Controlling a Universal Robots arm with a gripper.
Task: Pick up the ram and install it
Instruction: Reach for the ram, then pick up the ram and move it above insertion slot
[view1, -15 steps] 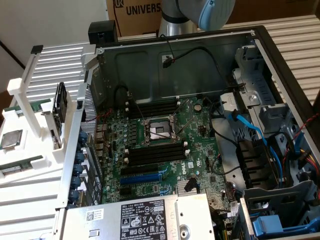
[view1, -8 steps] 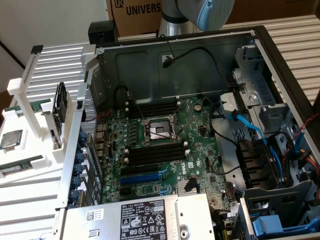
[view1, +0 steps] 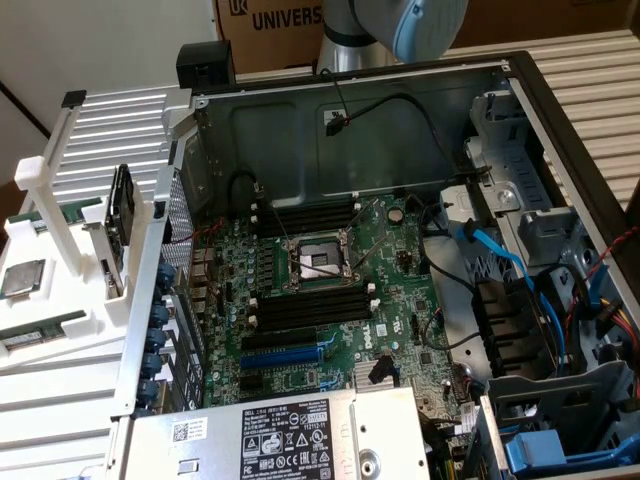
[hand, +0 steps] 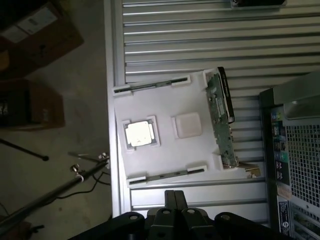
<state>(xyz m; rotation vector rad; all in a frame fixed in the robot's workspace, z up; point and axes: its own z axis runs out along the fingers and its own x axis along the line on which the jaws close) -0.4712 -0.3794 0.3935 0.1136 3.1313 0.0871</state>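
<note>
Tool (hand: 173, 196) hangs pressed together, pinching nothing, above the slatted tabletop (hand: 200, 45). Closest to it, the nearer ram (hand: 167, 174) lies in an edge groove of the white holder (hand: 170, 155). Past that sits the processor chip (hand: 139, 134), then the farther ram (hand: 150, 85) in the opposite groove.

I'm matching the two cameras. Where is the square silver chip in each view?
Exterior view: the silver chip lies on the white tray at the exterior view's left edge.
Wrist view: the chip sits in a square tray pocket, away from the computer case.
Shared landmark: the upright circuit board on the tray's case-side edge.
</note>
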